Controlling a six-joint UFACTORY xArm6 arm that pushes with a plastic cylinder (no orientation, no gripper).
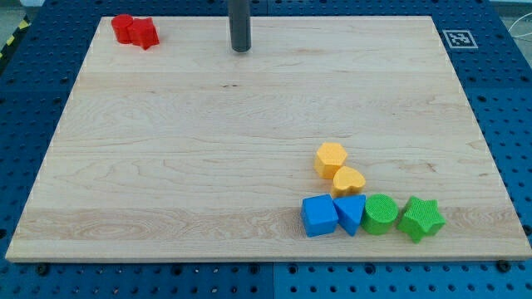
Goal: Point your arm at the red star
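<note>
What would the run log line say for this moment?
tip: my tip at view's top, right of red star | contact: none | red star: touching red round block, top-left corner | other blocks: clustered bottom right

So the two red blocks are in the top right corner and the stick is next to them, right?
Not quite. The camera view shows the two red blocks, a red star and a round red block, in the board's top left corner, not the top right. My tip is near them, a bit to their right and not touching.
</note>
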